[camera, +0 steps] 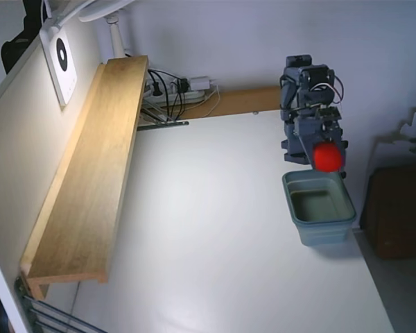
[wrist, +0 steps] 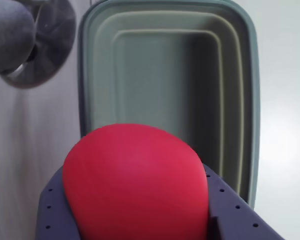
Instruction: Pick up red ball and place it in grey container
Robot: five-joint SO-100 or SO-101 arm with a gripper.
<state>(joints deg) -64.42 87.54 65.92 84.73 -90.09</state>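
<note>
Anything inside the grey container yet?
Nothing on the visible floor of the grey container; the red ball, held in the fingers, covers its near part.

No text, brand or number can be read in either view. The only sign is a black ring on the white panel [camera: 60, 57], left of the wooden shelf [camera: 90, 166].
</note>
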